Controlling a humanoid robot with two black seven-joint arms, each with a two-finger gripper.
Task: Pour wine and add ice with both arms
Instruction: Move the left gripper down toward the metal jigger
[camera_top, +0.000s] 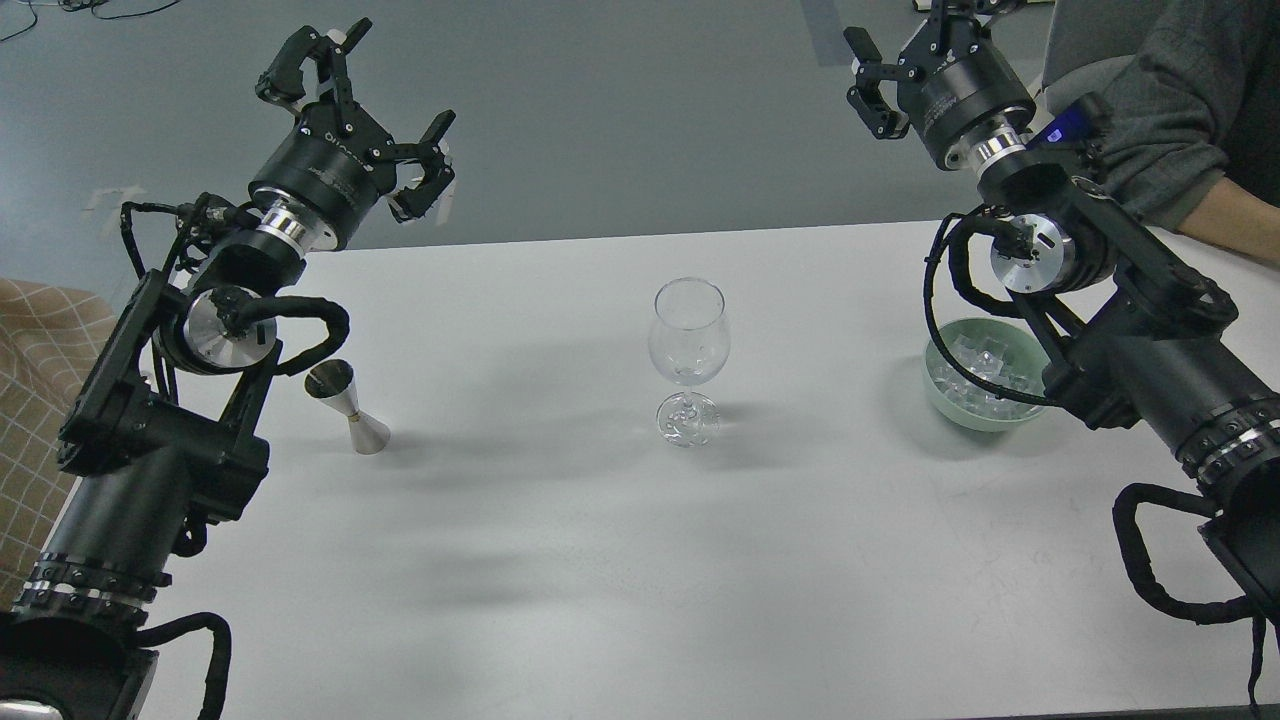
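A clear stemmed wine glass (688, 350) stands upright and empty at the middle of the white table (600, 560). A silver jigger (348, 405) stands to its left, just beside my left arm. A pale green bowl (975, 400) holds several clear ice cubes (980, 372) at the right, partly hidden by my right arm. My left gripper (365, 110) is raised above the table's far left edge, fingers spread open and empty. My right gripper (915, 50) is raised high at the far right, open and empty, its top cut off by the frame.
A person's grey-sleeved arm (1170, 110) rests at the table's far right corner, close to my right arm. A beige checked cloth (40, 370) lies off the table's left side. Grey floor lies beyond the far edge.
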